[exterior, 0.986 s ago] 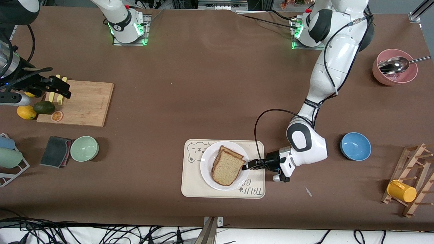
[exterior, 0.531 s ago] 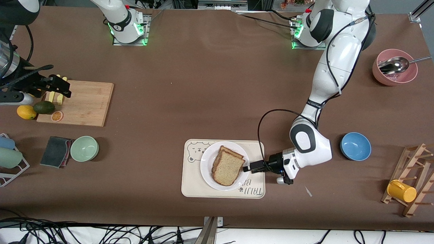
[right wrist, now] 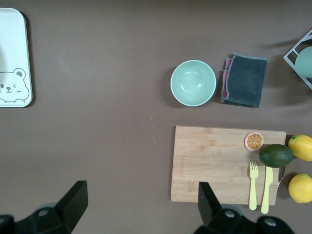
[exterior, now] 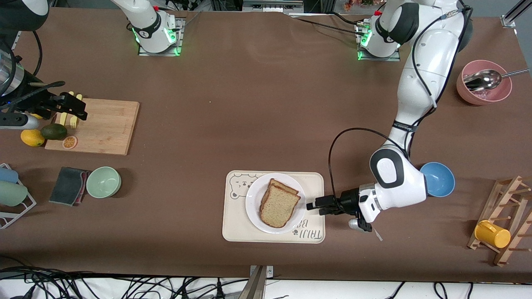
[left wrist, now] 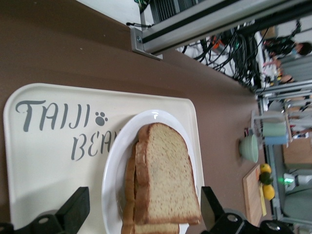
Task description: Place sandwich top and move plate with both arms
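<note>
The left arm is stretched low from its base, its wrist turned level. The left gripper (exterior: 311, 206) is held with fingers (left wrist: 74, 210) spread wide, nothing between them. The right gripper (exterior: 77, 109) is held aloft, fingers (right wrist: 73, 201) likewise parted, its arm waiting.

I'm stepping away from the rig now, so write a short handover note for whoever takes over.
Left gripper: open, empty, low over the tray edge beside the plate.
Right gripper: open, empty, waiting over the cutting board.
Sandwich top: on the lower slice, slightly offset, on the plate, which sits on the tray.
Done: top placed and released.
Left: both arms grip the plate and move it; neither touches it.
</note>
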Controlling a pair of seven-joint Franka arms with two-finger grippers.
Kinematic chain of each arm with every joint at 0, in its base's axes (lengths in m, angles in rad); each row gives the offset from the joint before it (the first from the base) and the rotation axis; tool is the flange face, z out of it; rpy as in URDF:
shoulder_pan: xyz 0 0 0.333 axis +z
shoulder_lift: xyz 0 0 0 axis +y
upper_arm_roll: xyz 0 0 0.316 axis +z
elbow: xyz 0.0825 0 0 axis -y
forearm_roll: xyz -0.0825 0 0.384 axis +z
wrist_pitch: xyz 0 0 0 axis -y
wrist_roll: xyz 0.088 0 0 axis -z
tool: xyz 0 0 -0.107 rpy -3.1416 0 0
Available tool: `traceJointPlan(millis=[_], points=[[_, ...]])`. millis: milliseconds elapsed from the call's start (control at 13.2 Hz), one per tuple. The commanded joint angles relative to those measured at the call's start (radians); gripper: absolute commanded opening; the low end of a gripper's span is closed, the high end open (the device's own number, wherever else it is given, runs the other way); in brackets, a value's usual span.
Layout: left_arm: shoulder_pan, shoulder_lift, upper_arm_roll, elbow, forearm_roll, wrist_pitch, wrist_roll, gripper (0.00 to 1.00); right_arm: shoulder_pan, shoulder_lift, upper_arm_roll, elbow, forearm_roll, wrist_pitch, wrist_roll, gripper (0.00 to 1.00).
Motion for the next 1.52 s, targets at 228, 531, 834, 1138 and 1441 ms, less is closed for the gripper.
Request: traceJointPlan(millis=[228, 531, 834, 1138, 1441], points=[[0.033, -0.126, 0.002, -0.039, 0.308, -0.136, -0.134, 1.0, -0.016, 0.003, 0.013, 0.014, 0.013, -0.008, 0.012, 1.0], [0.063, -0.183, 0.011, -0.037, 0.55, -0.277, -0.134, 1.0, -0.016, 0.003, 0.013, 0.014, 0.013, -0.011, 0.011, 1.0], [0.076, -0.266, 0.03, -0.037, 0.81, -0.47, -0.165, 1.0, -0.016, 0.003, 0.011, 0.012, 0.011, -0.011, 0.011, 1.0], [0.076, -0.393, 0.034, -0.039, 1.034, -0.637, -0.283, 1.0, -0.016, 0.003, 0.011, 0.012, 0.011, -0.011, 0.011, 1.0], [0.077, -0.529, 0.037, -0.04, 1.083, -0.668, -0.418, 1.0, -0.016, 0.003, 0.011, 0.014, 0.011, -0.011, 0.012, 1.0]])
